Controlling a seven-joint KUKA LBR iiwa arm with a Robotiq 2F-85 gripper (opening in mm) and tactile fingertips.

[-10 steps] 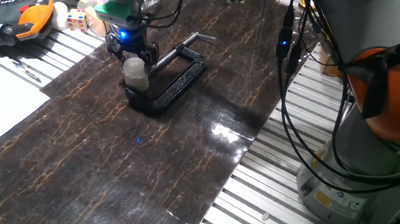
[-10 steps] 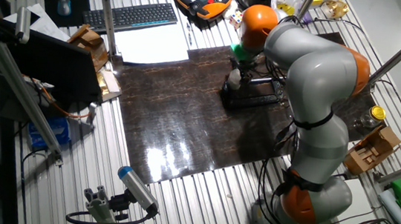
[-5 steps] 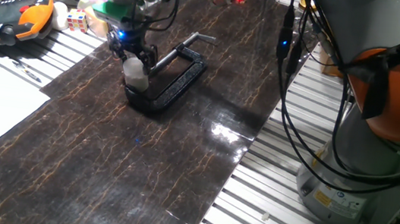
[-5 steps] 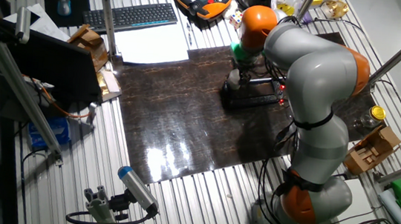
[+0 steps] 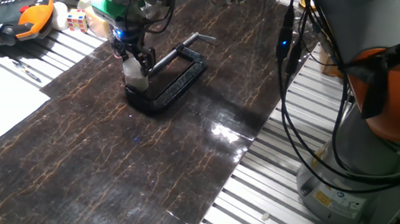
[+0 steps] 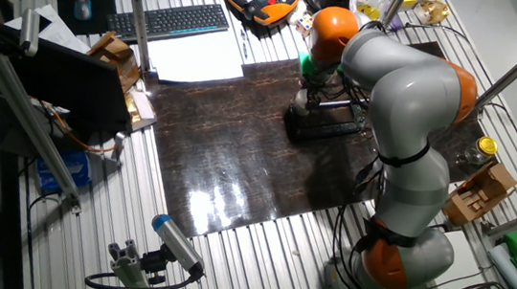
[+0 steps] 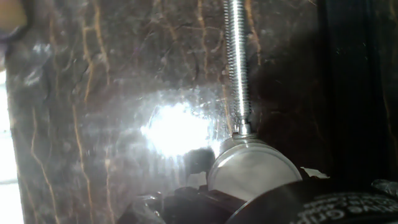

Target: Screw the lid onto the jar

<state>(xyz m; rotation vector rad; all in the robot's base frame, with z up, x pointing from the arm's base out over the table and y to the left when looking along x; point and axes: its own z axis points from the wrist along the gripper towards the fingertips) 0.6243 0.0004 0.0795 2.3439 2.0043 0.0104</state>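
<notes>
One jar (image 5: 138, 78) stands on the dark mat (image 5: 88, 152), held in the black clamp (image 5: 172, 78) at its near end, with the gripper (image 5: 132, 55) directly above it and down at its top. In the fixed view from the front the jar shows as a small whitish cylinder just under the fingers; whether the fingers touch it, or how wide they stand, cannot be told from here. The lid cannot be made out as a separate thing in any view; the top of the jar is partly covered by the hand.

In the other fixed view the gripper (image 6: 305, 94) and jar (image 6: 300, 105) are very small, and the arm (image 6: 399, 92) crosses just beside them, so the grip cannot be read there either.

The hand view is blurred and glare-washed. It shows the clamp's threaded screw (image 7: 238, 62) running down to the round shiny top of the jar, the clamp's black bar (image 7: 357, 87) along the right edge, and dark, cut-off shapes along the bottom edge that I cannot identify.
</notes>
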